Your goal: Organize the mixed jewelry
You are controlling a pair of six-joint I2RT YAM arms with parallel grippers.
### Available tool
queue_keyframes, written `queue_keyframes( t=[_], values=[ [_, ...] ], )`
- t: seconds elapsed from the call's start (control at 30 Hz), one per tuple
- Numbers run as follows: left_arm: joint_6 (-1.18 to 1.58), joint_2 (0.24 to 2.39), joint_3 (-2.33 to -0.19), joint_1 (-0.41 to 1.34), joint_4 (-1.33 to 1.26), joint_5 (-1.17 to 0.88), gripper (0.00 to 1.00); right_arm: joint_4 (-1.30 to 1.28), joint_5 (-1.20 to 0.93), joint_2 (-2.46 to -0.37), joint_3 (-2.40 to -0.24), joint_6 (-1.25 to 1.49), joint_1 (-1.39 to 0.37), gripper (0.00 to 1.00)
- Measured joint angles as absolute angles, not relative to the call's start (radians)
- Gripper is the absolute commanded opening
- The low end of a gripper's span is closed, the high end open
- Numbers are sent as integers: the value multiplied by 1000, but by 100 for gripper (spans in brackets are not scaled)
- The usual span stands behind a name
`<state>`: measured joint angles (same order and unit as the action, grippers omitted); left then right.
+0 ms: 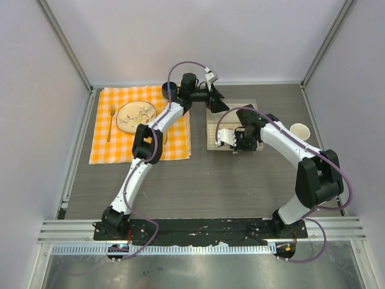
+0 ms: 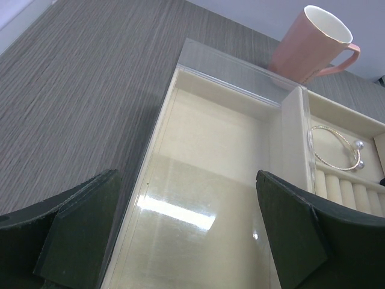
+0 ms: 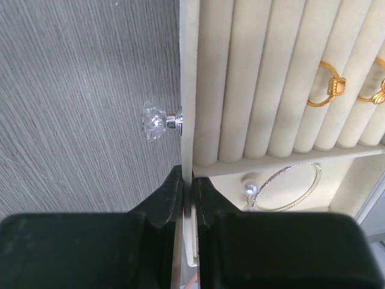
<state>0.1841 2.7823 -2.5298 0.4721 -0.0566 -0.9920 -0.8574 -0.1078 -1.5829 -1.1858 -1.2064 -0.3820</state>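
A beige plate (image 1: 124,124) with a painted pattern lies on the checked cloth. The beige jewelry tray (image 1: 212,137) sits mid-table. In the right wrist view, two gold rings (image 3: 329,87) sit in the ring rolls and a thin silver hoop (image 3: 290,187) with a pearl lies in a compartment; the hoop also shows in the left wrist view (image 2: 332,154). My left gripper (image 2: 186,183) is open and empty over the tray's long compartment (image 2: 210,156), at the tray's far end (image 1: 213,100). My right gripper (image 3: 187,195) is shut on the tray's front wall (image 3: 189,90), seen from above at the tray's near side (image 1: 232,143).
A crystal knob (image 3: 155,120) sticks out of the tray's front wall. A pink mug (image 2: 313,43) stands just beyond the tray, right of it from above (image 1: 299,130). An orange checked cloth (image 1: 174,141) holds a fork (image 1: 111,120) and a dark blue cup (image 1: 169,90).
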Motion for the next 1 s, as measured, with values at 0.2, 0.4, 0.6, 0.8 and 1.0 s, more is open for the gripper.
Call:
queue_keyframes(
  t=[0.2,0.4,0.6,0.8,1.0],
  values=[
    [184,2783,-2530,472,-57,-992,100,-857,-124,-1583,-1186,-1206,-372,1],
    [188,2784,-2530,472,-64,-996,100,-836,-145,-1583,-1186,-1205,-364,1],
    [200,2785,-2530,474,-71,-996,100,-820,-151,-1583,-1185,-1203,-362,1],
    [202,2785,-2530,476,-71,-996,100,-818,-147,-1583,-1185,-1204,-362,1],
    [202,2785,-2530,478,-71,-996,100,-819,-137,-1583,-1185,-1208,-362,1]
  ],
)
